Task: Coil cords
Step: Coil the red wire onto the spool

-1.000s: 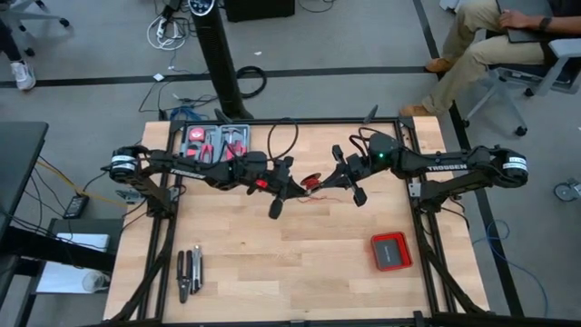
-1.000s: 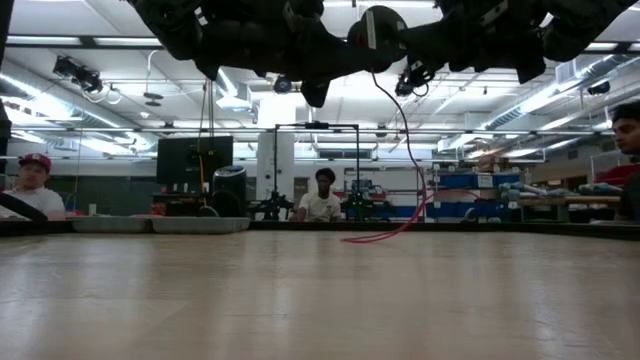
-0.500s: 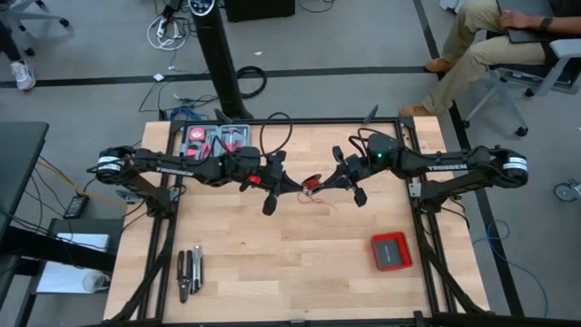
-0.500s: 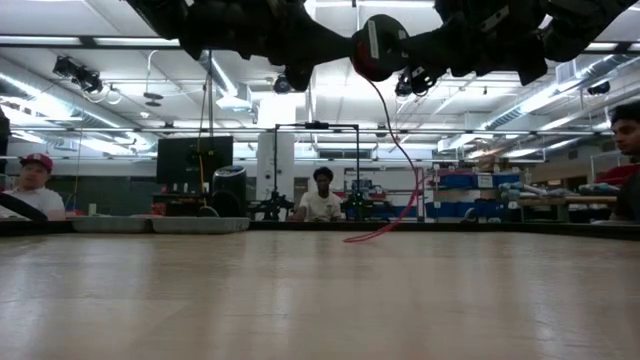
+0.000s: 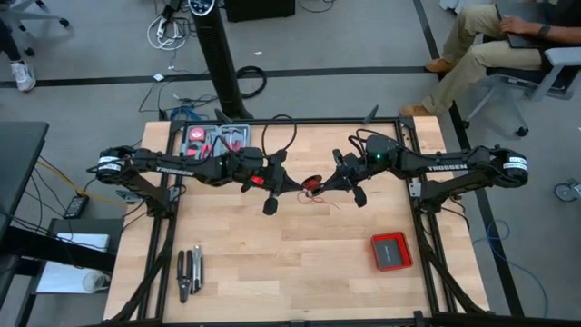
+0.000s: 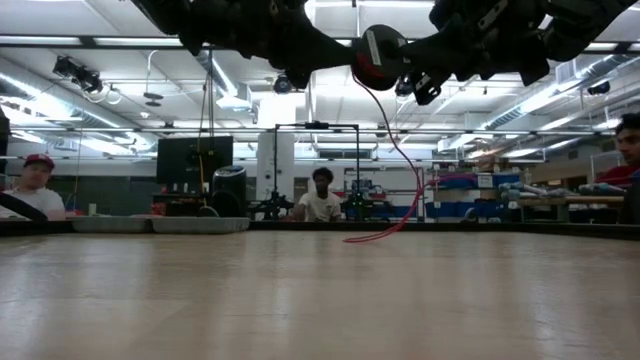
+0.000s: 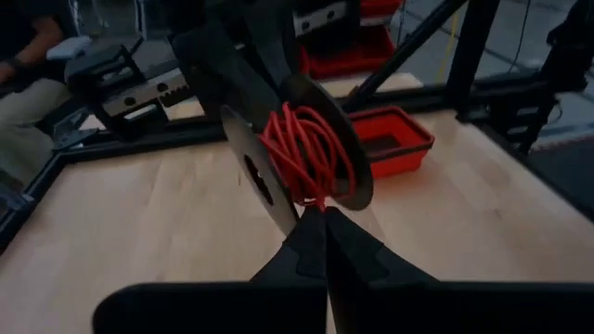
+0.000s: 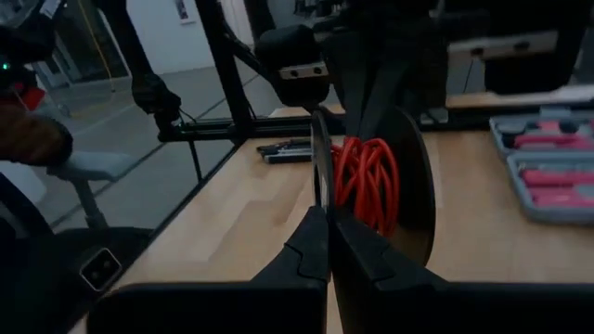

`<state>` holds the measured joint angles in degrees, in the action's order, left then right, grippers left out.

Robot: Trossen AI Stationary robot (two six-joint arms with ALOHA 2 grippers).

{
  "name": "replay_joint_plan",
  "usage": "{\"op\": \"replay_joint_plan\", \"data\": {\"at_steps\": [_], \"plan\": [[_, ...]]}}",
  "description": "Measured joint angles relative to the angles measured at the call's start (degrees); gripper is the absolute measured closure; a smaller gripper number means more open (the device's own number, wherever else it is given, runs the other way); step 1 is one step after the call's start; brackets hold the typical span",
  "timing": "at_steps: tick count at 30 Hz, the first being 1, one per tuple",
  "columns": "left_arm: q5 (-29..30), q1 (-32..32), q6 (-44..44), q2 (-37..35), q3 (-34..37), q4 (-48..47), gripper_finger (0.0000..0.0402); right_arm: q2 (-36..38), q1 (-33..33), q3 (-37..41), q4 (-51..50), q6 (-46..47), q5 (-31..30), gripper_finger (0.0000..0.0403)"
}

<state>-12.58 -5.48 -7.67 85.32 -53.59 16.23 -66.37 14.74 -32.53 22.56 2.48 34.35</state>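
The cord is a thin red wire wound on a small black spool (image 5: 311,184) that hangs high above the table's middle (image 6: 378,55). Its coil (image 7: 311,153) sits between two black discs. A loose length of wire (image 6: 404,165) drops from the spool, and its end lies on the tabletop (image 5: 327,202). My left gripper (image 5: 296,185) comes at the spool from the left and my right gripper (image 5: 326,183) from the right. Both are shut at the spool. My left gripper (image 7: 320,215) is shut at the rim of one spool disc (image 7: 278,197), roughly level, from the table's left. Red strands lie right at the tips, so I cannot tell whether wire is pinched too. The spool is clear of the table. My right gripper (image 8: 327,215) pinches the thin rim of a spool disc (image 8: 320,181) between its two fingers, roughly level, from the table's right. The disc stands on edge, in line with the fingers. The coil (image 8: 367,181) lies beside the tips.
A flat red box (image 5: 390,250) lies at the near right. An open case of red-handled tools (image 5: 216,141) sits at the far left, and loose hand tools (image 5: 189,272) lie at the near left. People sit beyond the table's far edge.
My left gripper has risen a little, drawn back toward the table's left and rolled. My right gripper has rolled in place. Between them the spool has turned, so its red coil now shows in the low view. The hanging wire has stayed down on the table.
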Motion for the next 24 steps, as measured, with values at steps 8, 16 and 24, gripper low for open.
{"op": "replay_joint_plan", "data": {"at_steps": [8,16,24], "plan": [[0.69,0.13,-4.24,0.02,-3.64,-8.69,0.0401,0.00,0.02,0.00,-0.16,5.09,0.13,0.0403],[2.42,0.35,-13.58,0.02,-5.73,-11.28,0.0401,-0.01,0.04,0.00,0.20,13.80,0.15,0.0403],[6.34,2.02,-27.59,0.02,-5.88,-9.87,0.0401,-0.02,-0.83,0.02,2.84,28.00,1.81,0.0403]]}}
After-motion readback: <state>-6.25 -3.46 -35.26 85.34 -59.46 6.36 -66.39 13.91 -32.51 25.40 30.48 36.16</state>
